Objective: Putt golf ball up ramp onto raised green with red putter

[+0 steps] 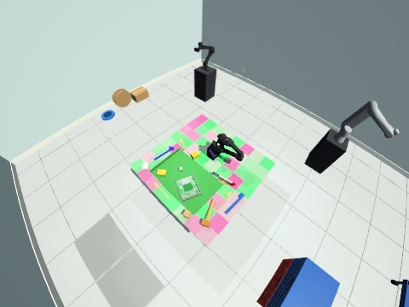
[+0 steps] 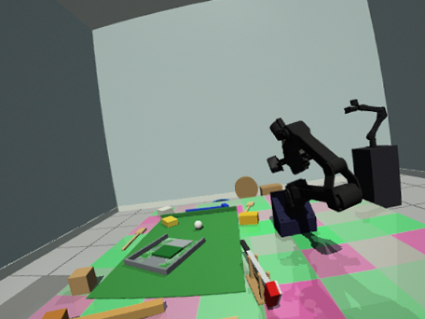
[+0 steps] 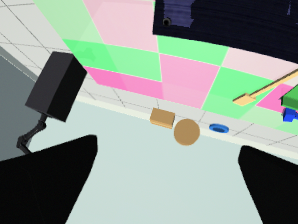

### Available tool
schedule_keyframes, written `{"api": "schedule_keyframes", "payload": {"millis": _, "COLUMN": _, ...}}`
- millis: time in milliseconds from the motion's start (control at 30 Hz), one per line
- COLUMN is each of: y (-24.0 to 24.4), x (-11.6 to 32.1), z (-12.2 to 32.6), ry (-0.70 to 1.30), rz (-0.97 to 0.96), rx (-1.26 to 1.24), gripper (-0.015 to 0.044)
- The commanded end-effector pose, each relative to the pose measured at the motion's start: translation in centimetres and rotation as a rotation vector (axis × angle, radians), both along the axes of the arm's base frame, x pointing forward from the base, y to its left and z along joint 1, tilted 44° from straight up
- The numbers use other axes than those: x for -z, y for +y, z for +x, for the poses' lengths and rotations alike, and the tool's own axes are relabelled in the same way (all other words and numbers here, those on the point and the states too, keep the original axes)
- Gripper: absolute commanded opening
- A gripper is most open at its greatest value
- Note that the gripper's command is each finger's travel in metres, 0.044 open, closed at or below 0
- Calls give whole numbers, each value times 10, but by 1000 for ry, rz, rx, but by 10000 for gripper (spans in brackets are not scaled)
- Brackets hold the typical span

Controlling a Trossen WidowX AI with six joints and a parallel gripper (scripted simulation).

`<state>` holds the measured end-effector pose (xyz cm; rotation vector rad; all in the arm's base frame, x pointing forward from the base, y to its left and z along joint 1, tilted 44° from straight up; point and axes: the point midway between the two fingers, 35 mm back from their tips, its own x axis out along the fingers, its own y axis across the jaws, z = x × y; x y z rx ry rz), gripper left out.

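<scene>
Exterior: arm folded above base, gripper [image 2: 274, 163] spread wide, empty, raised.

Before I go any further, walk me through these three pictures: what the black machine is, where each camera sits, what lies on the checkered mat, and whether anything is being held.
The black machine is a jointed robot arm on a dark blue base, ending in a two-fingered gripper.

One picture looks down from high up, one looks across from floor level, and one comes from a camera at the arm's wrist; the dark shapes at its bottom corners are the gripper's fingers.

On the pink-and-green checkered mat lies a flat green putting sheet carrying a small white golf ball and a grey-framed raised green. The red-headed putter rests on a small wooden stand beside the sheet. Yellow and tan blocks and blue and wooden sticks lie scattered around.

The gripper is open, holding nothing.
</scene>
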<state>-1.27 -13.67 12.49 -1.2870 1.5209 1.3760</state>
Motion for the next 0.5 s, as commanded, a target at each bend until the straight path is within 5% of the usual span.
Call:
{"api": "schedule_keyframes", "payload": {"millis": 0, "y": 0, "x": 0, "z": 2, "ry": -9, "rz": 2, "rx": -3, "gripper": 426}}
{"api": "schedule_keyframes", "payload": {"millis": 233, "y": 9, "x": 7, "z": 94, "ry": -306, "rz": 158, "rx": -78, "gripper": 440}}
{"api": "schedule_keyframes", "payload": {"millis": 467, "y": 69, "x": 3, "z": 183, "ry": -494, "rz": 485, "rx": -102, "gripper": 440}}
